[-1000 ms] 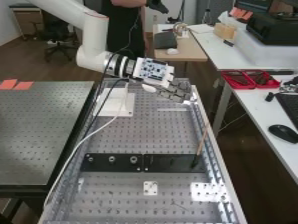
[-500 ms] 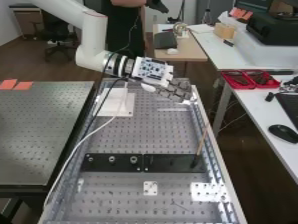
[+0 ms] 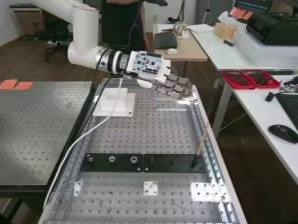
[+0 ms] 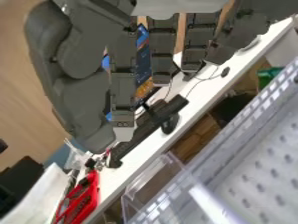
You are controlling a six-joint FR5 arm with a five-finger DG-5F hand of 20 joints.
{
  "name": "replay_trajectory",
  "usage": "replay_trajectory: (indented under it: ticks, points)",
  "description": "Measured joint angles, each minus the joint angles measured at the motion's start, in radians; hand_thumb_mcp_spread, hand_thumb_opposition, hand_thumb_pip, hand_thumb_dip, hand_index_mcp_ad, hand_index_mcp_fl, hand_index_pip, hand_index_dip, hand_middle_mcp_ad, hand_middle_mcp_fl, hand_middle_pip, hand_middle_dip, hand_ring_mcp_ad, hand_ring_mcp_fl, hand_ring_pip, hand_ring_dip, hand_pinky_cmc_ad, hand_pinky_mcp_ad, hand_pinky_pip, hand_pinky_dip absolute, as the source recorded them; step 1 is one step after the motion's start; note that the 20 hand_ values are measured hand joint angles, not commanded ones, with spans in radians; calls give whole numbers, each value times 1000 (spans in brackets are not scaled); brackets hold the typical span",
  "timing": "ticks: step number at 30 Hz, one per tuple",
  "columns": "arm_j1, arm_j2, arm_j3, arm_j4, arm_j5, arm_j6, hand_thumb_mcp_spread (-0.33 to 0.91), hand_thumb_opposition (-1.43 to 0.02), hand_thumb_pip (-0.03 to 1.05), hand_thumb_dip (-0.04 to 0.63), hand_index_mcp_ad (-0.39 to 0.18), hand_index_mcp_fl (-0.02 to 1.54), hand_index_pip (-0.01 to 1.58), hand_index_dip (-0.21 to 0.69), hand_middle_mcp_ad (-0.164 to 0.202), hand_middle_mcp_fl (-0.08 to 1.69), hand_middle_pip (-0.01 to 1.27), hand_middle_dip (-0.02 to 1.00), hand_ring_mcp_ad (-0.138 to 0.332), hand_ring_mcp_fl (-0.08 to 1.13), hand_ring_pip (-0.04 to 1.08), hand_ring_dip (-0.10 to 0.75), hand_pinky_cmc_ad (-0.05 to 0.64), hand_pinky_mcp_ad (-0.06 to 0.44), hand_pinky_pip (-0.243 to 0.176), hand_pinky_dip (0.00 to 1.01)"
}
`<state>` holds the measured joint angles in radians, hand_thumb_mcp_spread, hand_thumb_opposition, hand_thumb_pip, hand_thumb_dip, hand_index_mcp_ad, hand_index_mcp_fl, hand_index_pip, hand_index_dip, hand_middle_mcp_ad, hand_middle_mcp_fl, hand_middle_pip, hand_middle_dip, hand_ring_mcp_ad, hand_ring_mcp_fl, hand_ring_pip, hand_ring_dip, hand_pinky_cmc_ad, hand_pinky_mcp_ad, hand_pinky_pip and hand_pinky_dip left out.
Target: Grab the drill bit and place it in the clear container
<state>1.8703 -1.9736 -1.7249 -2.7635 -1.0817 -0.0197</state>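
1. Perf. bench (image 3: 159, 135): base for the whole job, prob. so parts stay put within the arm's reach. Qty 1.
2. White arm (image 3: 85, 30): comes in from the high view's upper left, prob. to keep the work area free. Qty 1.
3. Black plates (image 3: 169, 162): end to end across the bench, prob. as a rack so small bits sit ready to grab. Qty 2.
4. Hand (image 3: 171, 86): over the bench's far end, fingers straight & spread, nothing pinched; prob. kept high for clearance b/c no grasp made. Qty 1.
5. White block (image 3: 114, 102): far end, on a flat base; purpose unclear, poss. a mount. Qty 1.
6. Clear container (image 4: 156, 175): by the bench's side rail, prob. for an easy drop-in. Qty 1.
7. Slim rod (image 3: 201, 142): leans up from the right-hand plate; can't ID. Qty 1.
8. Round pieces (image 3: 112, 159): in the left-hand plate, spaced apart, prob. for finger room. Qty 3. Drill bit poss. one of these; can't tell which.
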Motion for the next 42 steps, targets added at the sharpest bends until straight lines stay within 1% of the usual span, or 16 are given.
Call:
replay_trajectory:
  ticks: [4, 8, 10, 12, 14, 15, 17, 19, 20, 21, 23, 27, 29, 35, 39, 42]
  points:
    - [-27, 61, -33, 15, -6, -67, 473, -836, 529, 305, -122, 759, 164, 414, 77, 208, 99, 253, 129, 65, 94, 87, 293, 103, -63, 152]
    - [-51, 114, -64, 33, -17, -123, 429, -819, 492, 304, -105, 693, 94, 461, 75, 176, 96, 253, 124, 66, 96, 87, 279, 103, -63, 152]
    - [-58, 131, -75, 40, -33, -145, 412, -796, 435, 290, -98, 632, 56, 480, 73, 141, 94, 253, 122, 47, 93, 87, 269, 101, -61, 152]
    - [-65, 150, -88, 49, -45, -175, 363, -771, 414, 257, -98, 552, 51, 506, 73, 127, 94, 253, 126, 51, 93, 87, 265, 105, -61, 152]
    - [-72, 177, -107, 63, -57, -231, 318, -745, 380, 215, -96, 456, 37, 513, 75, 129, 94, 253, 134, 31, 94, 87, 265, 101, -63, 152]
    - [-74, 184, -111, 65, -58, -245, 304, -728, 367, 188, -96, 424, 30, 518, 75, 134, 94, 253, 145, 31, 94, 87, 267, 119, -66, 154]
    - [-80, 218, -136, 87, -60, -316, 276, -705, 361, 148, -91, 342, 23, 506, 73, 51, 94, 253, 154, 30, 91, 87, 267, 136, -73, 168]
    - [-83, 247, -160, 108, -65, -361, 260, -670, 349, 131, -89, 295, 17, 476, 75, 0, 94, 250, 164, 33, 91, 87, 267, 134, -75, 182]
    - [-85, 264, -173, 120, -67, -382, 241, -668, 342, 113, -87, 272, 17, 463, 77, 3, 94, 250, 161, 31, 89, 87, 267, 152, -75, 183]
    - [-86, 274, -183, 129, -69, -395, 225, -651, 335, 99, -87, 237, 23, 454, 77, -2, 94, 248, 162, 16, 93, 87, 267, 145, -75, 183]
    - [-90, 295, -204, 145, -89, -425, 192, -653, 316, 80, -73, 222, 17, 410, 75, -28, 91, 243, 164, 14, 89, 87, 267, 178, -75, 183]
    - [-93, 308, -212, 144, -127, -436, 192, -637, 304, 51, -75, 188, 19, 332, 77, -24, 99, 220, 162, 14, 89, 84, 290, 206, -75, 185]
    - [-97, 324, -219, 145, -117, -438, 176, -616, 302, 23, -72, 155, 23, 281, 77, -21, 105, 201, 162, 17, 94, 77, 311, 220, -93, 183]
    - [-109, 367, -250, 163, -113, -440, 176, -621, 286, 23, -72, 133, 37, 222, 75, -63, 110, 175, 162, 14, 94, 63, 332, 234, -93, 185]
    - [-114, 369, -255, 168, -106, -428, 180, -609, 284, 16, -58, 126, 51, 202, 75, -63, 108, 169, 161, 14, 86, 54, 347, 250, -96, 183]
    - [-120, 367, -256, 172, -144, -415, 176, -609, 284, 16, -54, 126, 51, 195, 77, -61, 108, 169, 164, 14, 87, 54, 347, 248, -96, 187]
